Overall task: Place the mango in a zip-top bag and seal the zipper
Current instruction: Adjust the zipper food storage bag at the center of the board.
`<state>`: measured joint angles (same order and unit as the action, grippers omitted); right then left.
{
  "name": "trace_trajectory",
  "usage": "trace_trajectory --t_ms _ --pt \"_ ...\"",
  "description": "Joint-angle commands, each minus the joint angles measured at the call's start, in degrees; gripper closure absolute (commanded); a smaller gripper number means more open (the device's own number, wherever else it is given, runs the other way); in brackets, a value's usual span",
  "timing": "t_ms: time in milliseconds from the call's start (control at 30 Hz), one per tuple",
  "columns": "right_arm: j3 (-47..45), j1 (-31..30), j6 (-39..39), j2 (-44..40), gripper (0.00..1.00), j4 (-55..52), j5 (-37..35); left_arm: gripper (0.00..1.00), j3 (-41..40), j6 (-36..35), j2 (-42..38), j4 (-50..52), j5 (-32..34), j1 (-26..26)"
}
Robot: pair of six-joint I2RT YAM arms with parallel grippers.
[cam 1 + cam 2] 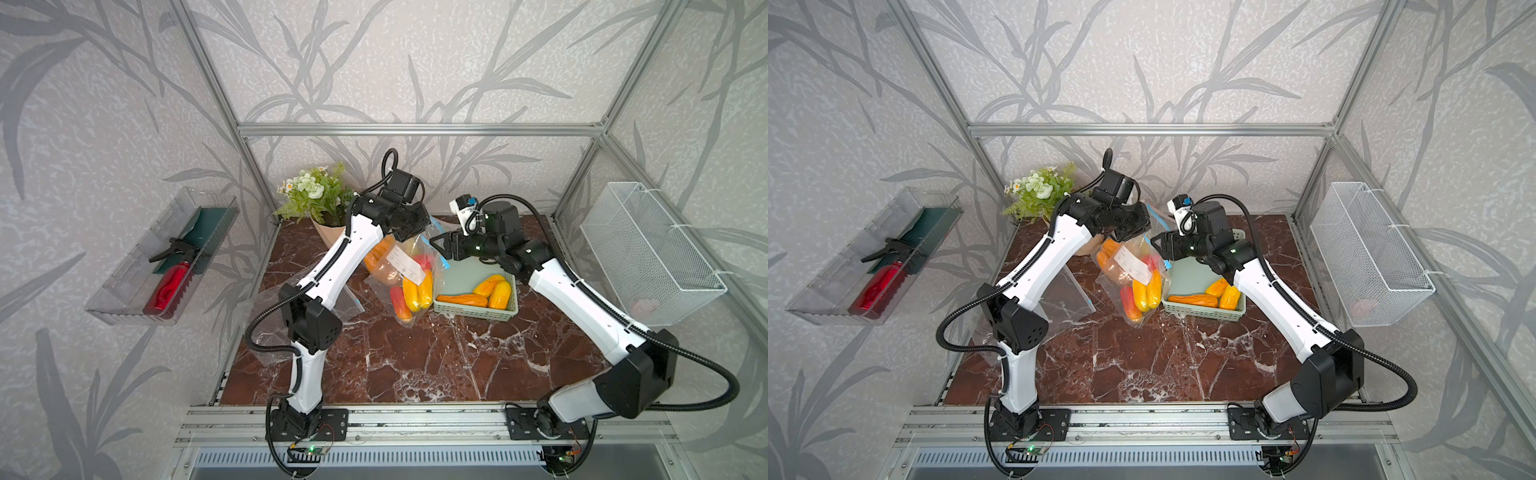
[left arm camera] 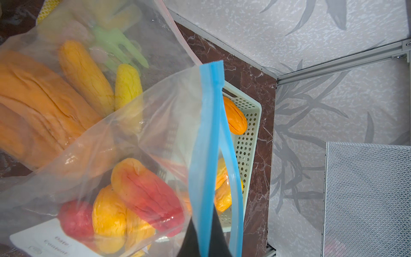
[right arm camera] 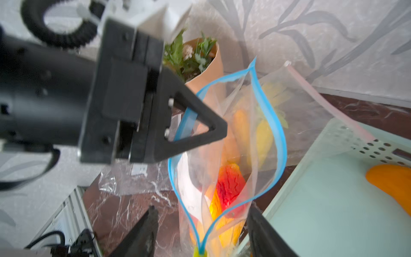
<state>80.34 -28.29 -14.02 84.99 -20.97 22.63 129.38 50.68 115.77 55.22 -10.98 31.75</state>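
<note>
A clear zip-top bag [image 1: 409, 278] with a blue zipper [image 3: 281, 142] hangs upright beside the basket, holding several red and yellow mangoes [image 2: 144, 193]. Its mouth gapes open in the right wrist view. My left gripper [image 1: 402, 237] is shut on the zipper strip [image 2: 209, 133] partway along one side of the mouth and holds the bag up. My right gripper [image 3: 201, 210] is open, its fingers [image 3: 151, 222] on either side of the near corner of the mouth without touching it. More mangoes [image 1: 490, 291] lie in the pale green basket [image 1: 473, 311].
A second filled bag with a pink zipper [image 3: 329, 106] leans behind the first. Flat clear bags [image 1: 266, 320] lie under my left arm. A flower bouquet [image 1: 320, 195] stands at the back. A wire basket [image 1: 648, 253] and a clear tray [image 1: 124, 291] hang on the side walls.
</note>
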Motion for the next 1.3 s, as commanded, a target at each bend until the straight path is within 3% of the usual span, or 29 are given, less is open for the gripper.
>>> trace_trajectory --t_ms 0,133,300,367,467,600,700,933,1233,1267 --pt "-2.8 0.5 4.63 -3.02 0.37 -4.86 5.86 1.0 -0.17 0.59 -0.96 -1.16 1.35 -0.33" --pt "-7.31 1.12 3.65 -4.97 0.45 -4.08 5.13 1.0 -0.14 0.56 -0.98 -1.62 1.02 -0.46" --pt "-7.35 1.24 1.98 -4.26 0.87 -1.32 5.78 1.0 -0.57 0.62 -0.99 -1.6 0.4 -0.4" --pt "-6.16 1.28 2.08 -3.67 0.96 -0.83 5.3 1.0 -0.87 0.67 -1.21 -1.61 0.43 -0.41" --pt "-3.55 1.14 3.34 -2.8 0.98 -1.33 5.69 1.0 -1.28 0.69 -1.87 -1.46 0.88 -0.39" --pt "0.03 0.66 4.7 -1.03 0.87 -3.15 7.85 1.0 -2.75 0.98 -3.12 -1.81 1.67 -0.42" --pt "1.35 0.37 5.22 -0.04 1.0 -4.09 8.17 1.0 -3.0 1.5 -3.48 -1.88 1.86 -0.43" --pt "2.7 0.19 8.5 -0.53 1.0 -6.55 6.73 1.0 -2.93 2.78 -5.98 -1.05 5.97 -0.5" --pt "14.36 -5.23 21.39 3.57 1.0 -14.13 1.83 1.0 -2.97 18.91 -13.16 10.56 19.7 -0.83" --pt "15.63 -5.98 22.7 4.13 1.0 -14.4 0.9 0.95 -2.95 21.46 -13.79 12.18 19.99 -1.24"
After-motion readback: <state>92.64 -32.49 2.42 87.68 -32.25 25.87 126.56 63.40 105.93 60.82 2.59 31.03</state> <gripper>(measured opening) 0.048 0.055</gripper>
